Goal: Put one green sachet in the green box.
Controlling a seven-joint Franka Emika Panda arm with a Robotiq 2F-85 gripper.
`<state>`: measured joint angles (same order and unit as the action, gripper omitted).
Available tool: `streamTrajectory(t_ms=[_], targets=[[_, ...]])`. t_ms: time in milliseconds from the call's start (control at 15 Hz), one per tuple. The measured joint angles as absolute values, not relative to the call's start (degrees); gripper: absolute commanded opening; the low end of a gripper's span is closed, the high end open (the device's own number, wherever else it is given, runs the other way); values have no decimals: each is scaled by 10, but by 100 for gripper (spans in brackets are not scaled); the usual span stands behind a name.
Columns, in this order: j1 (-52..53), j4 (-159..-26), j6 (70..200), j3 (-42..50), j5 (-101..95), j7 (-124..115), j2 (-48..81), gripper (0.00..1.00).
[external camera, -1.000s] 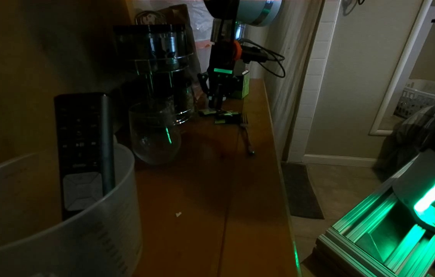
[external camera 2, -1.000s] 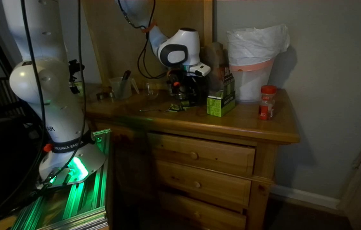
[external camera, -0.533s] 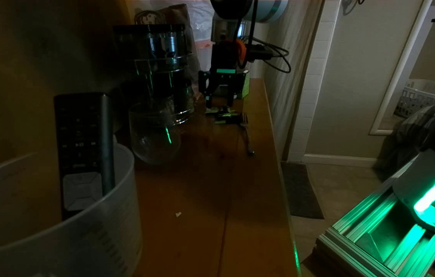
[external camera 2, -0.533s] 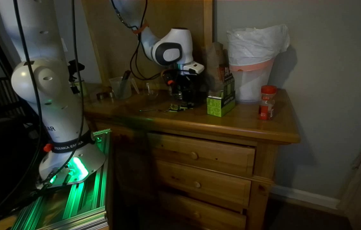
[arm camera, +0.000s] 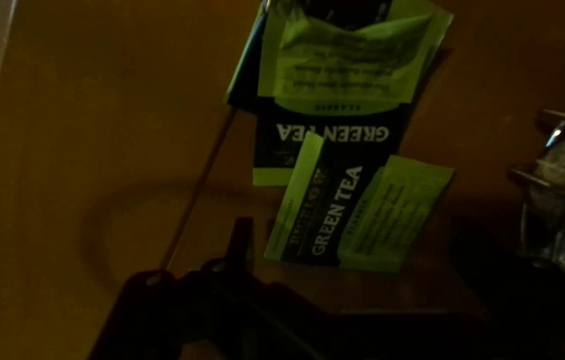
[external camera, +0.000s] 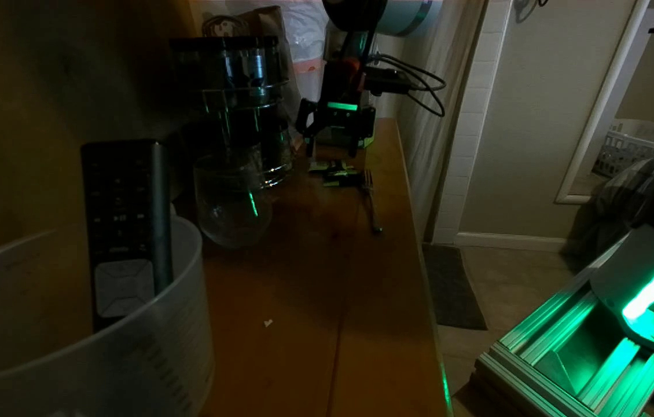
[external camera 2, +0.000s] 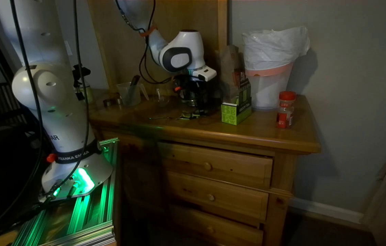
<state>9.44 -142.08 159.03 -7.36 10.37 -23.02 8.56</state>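
One green tea sachet (arm camera: 356, 215) lies flat on the wooden dresser top (arm camera: 87, 125), overlapping the edge of a second sachet (arm camera: 337, 90), and the gripper (external camera: 331, 148) hangs above them with its jaws spread wide. In an exterior view, the green tea carton (external camera 2: 236, 112) stands right of the sachets, with a bag-lined bucket (external camera 2: 269, 90) behind it and a red-lidded shaker (external camera 2: 285, 111) farther right. In an exterior view, a fork (external camera: 371, 204) lies just right of the sachets, while a stemless glass (external camera: 232, 202) stands nearer on the left.
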Motion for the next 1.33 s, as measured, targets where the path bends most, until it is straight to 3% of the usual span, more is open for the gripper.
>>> streamTrajectory(t_ms=[133, 267, 333, 1000, 1333], targets=[[93, -1423, 1592, -73, 121, -239, 87, 99], [91, -1423, 1606, -73, 137, -239, 91, 74], [89, -1422, 1617, -73, 141, -239, 94, 72], [82, -1399, 1634, -65, 145, -239, 125, 4], [82, -1391, 1634, -66, 145, -236, 125, 1]])
